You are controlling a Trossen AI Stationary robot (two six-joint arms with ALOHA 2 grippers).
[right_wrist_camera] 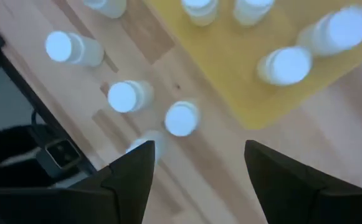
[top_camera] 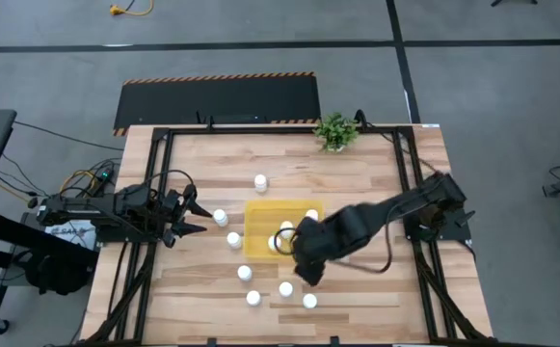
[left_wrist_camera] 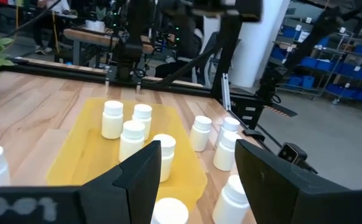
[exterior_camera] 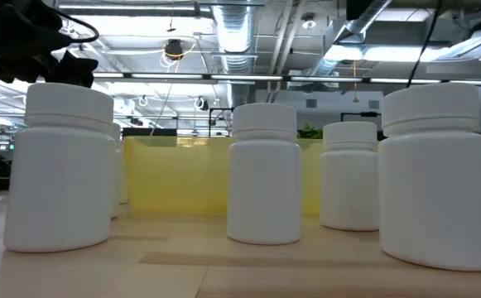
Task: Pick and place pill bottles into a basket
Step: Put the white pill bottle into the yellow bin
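We think the pill bottles (top_camera: 286, 288) are light, hard and smooth, so they could tip or slip if we bump them. The best place to hold one is around its round side, just under the cap, with a finger on each side. A few bottles already stand in the yellow basket (top_camera: 258, 243) in the middle of the tabletop (top_camera: 376, 183). More bottles stand on the wood around it: some on the left arm's side, one on the far side toward the little green plant (top_camera: 334, 131), and a small bunch by the near edge. Our right tool (right_wrist_camera: 196, 158) hangs over the near corner of the basket, above that bunch, with its fingers spread apart and nothing in them. Our left tool (top_camera: 195, 216) waits at the left edge of the tabletop, also spread apart and empty. The near bottles stand close together, so we must come straight down. The basket has low sides, so dropping one in looks easy
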